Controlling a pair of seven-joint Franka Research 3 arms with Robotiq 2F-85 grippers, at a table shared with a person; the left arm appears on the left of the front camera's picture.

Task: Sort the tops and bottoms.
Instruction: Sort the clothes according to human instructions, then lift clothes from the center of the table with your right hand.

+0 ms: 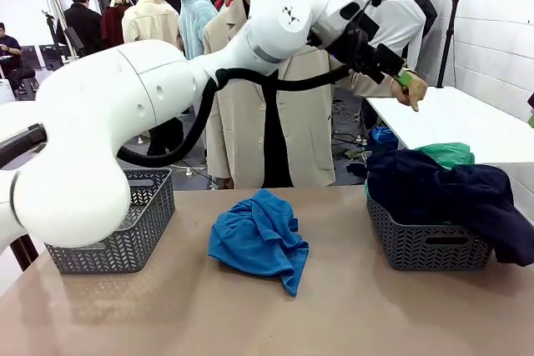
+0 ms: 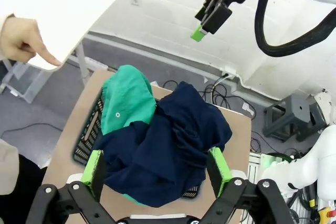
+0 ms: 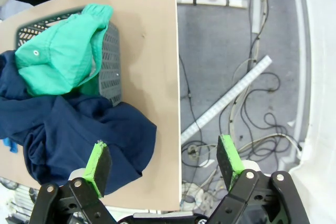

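- Wide open, with nothing between the green pads: the left gripper point(image 2: 156, 169), up high over the grey basket point(image 1: 425, 248) on the robot's right side of the table point(image 1: 350, 314).
- Wide open and empty too: the right gripper point(image 3: 164, 158), above that basket's outer side and the table's edge.
- Piled on top in that basket: the dark navy garment point(image 1: 442, 185), spilling over the rim and down onto the table.
- Partly under the navy one, at the far side of the basket: the emerald green garment point(image 1: 446, 154).
- Crumpled in the middle of the table, between the two baskets and touching neither: the bright blue garment point(image 1: 259, 239).
- On the robot's left side: a second grey basket point(image 1: 142, 223), partly hidden behind the white arm.
- Across the table: a person's hand point(image 2: 21, 40), one finger pointing at the edge of a white table point(image 2: 58, 14).
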